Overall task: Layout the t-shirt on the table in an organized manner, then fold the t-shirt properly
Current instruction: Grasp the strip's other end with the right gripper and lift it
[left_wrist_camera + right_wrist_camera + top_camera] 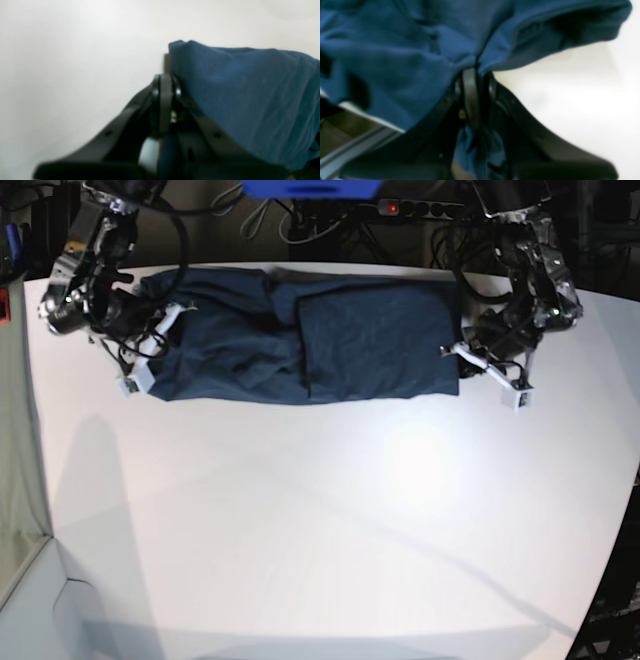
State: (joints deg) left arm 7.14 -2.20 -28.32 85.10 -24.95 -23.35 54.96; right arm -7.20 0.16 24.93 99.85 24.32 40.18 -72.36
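The dark navy t-shirt [330,340] lies stretched sideways along the far part of the white table [300,530], rumpled on its left half and flatter on its right. My right gripper [160,330] is at the shirt's left end. In the right wrist view this gripper [476,71] is shut, with bunched t-shirt [407,50] cloth pinched between its fingers. At the shirt's right end sits my left gripper [458,352]. The left wrist view shows that gripper [166,77] shut on the t-shirt [250,95] edge, the cloth draped over its right finger.
A power strip [420,208], cables and a blue object [310,188] sit behind the table's far edge. The table's left edge drops to the floor [20,480]. A metal rail [352,147] shows beyond the far edge in the right wrist view.
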